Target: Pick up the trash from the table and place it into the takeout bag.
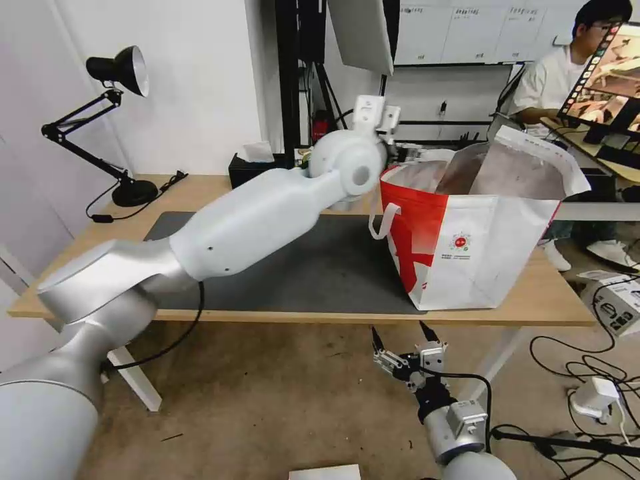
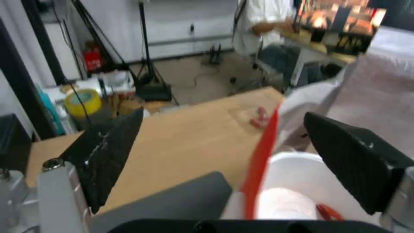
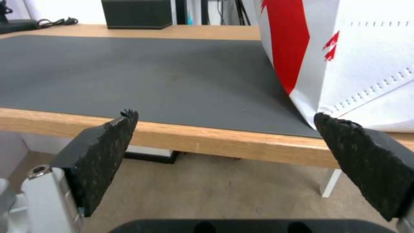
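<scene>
The takeout bag (image 1: 480, 247) stands open at the right end of the table (image 1: 200, 190), partly on the dark grey mat (image 1: 320, 267). My left arm reaches across the mat to the bag's far left corner. In the left wrist view my left gripper (image 2: 222, 118) is open and holds nothing. It hovers over the bag's red rim (image 2: 258, 161), and below it lies a white rounded piece of trash (image 2: 293, 174) with a red scrap. A small red scrap (image 2: 258, 117) lies on the wood beyond. My right gripper (image 1: 399, 330) hangs open in front of the table's front edge, facing the bag (image 3: 345, 58).
A black tissue box (image 1: 250, 170) and a black desk lamp (image 1: 120, 73) stand at the table's back left. Cables and boxes litter the floor to the right. A person sits at a desk behind the bag. A yellow tape roll (image 2: 82, 102) lies on the floor beyond the table.
</scene>
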You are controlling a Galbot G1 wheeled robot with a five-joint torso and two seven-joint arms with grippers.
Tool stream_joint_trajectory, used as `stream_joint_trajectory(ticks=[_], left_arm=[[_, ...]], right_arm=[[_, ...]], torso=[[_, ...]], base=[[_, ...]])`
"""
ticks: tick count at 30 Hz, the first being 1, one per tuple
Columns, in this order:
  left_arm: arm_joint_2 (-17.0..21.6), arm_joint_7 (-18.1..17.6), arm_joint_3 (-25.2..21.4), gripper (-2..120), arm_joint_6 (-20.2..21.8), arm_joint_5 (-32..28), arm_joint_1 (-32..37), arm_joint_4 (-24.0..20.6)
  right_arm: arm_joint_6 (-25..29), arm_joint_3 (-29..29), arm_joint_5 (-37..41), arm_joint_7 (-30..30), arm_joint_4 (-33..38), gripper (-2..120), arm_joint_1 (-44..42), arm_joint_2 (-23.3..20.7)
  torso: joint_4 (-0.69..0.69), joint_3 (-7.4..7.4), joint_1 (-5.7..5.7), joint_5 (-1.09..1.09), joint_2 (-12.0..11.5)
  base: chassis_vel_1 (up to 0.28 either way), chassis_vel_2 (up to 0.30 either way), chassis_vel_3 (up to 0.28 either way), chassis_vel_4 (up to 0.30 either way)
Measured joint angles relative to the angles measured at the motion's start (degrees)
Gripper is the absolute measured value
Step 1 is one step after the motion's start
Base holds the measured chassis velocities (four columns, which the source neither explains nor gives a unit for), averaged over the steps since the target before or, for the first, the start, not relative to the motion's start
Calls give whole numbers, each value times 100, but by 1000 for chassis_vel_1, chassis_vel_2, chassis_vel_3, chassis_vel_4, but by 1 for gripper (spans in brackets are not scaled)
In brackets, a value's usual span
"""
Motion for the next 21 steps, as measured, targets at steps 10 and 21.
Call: stream_joint_trajectory(ticks=[10, 21], left_arm=[[783, 967, -87, 100, -1106, 517, 644, -544], [1690, 2230, -793, 100, -2142, 1183, 1913, -754]], right_arm=[[0, 0, 0, 0, 0, 100, 0, 0], [0, 0, 0, 0, 0, 100, 0, 0]], torso=[[-2, 0, 0, 0, 0], [-1, 0, -1, 0, 0]], base=[[0, 0, 0, 0], [0, 0, 0, 0]])
